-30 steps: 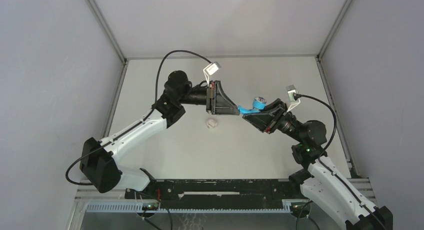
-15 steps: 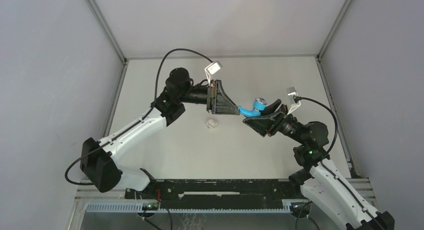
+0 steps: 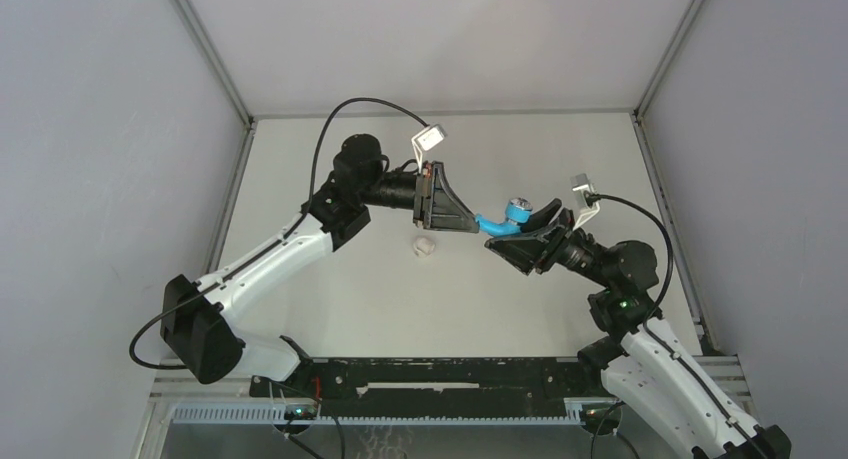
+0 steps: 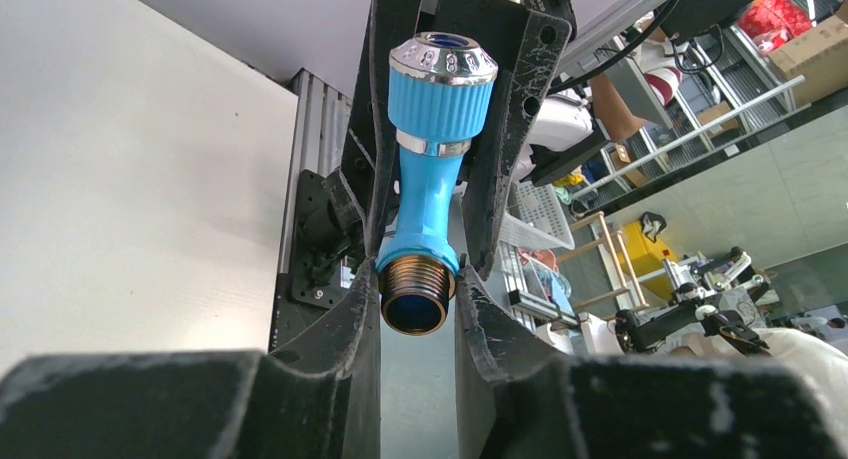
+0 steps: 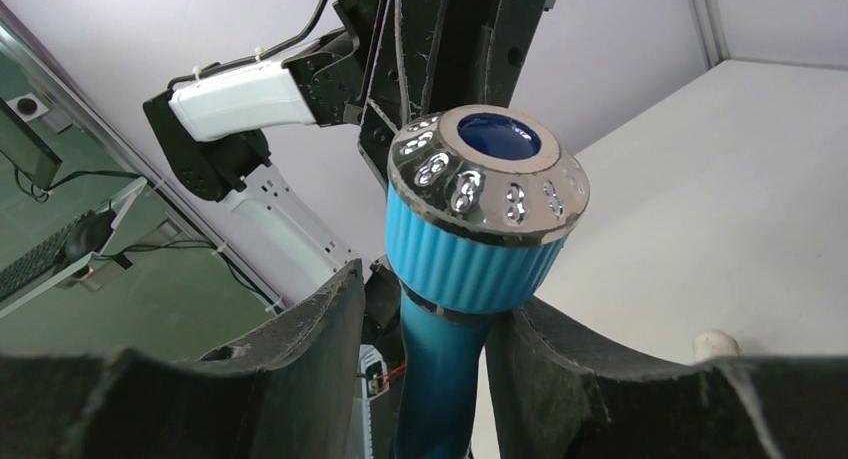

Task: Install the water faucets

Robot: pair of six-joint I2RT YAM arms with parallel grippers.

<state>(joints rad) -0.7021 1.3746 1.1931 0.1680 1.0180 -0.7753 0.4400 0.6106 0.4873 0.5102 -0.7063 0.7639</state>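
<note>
I have the blue tap (image 3: 505,217) up in the air above the bench (image 3: 350,309), pinched at one end only. My left fingers (image 3: 468,224) are drawn in narrow, with the brass-coloured threaded end (image 4: 415,297) clamped between them. My right fingers (image 3: 524,231) are part open at the other end, around the neck under the ribbed knob and its shiny cap (image 5: 487,179).

This looks to me like a hand-to-hand regrip before fitting. To do it well, I should keep one side firm until the other is plainly secure, never easing both at once. I should keep both wrists on the tap's long axis so neither twists it out of line. I'd also go gently on the threads, since hard pads could slip on them. The knob may turn under load, so I trust the neck more than the knob.

The thread sits inside my left fingers, so I judge it cannot enter anything until that end is freed. The white fitting (image 3: 424,246) lies loose on the bench, below my left wrist and well apart from the tap. It would probably roll if nudged. My two wrists are nearly nose to nose, and the left camera cable (image 3: 350,114) arches above them. The enclosure walls stand well away.
</note>
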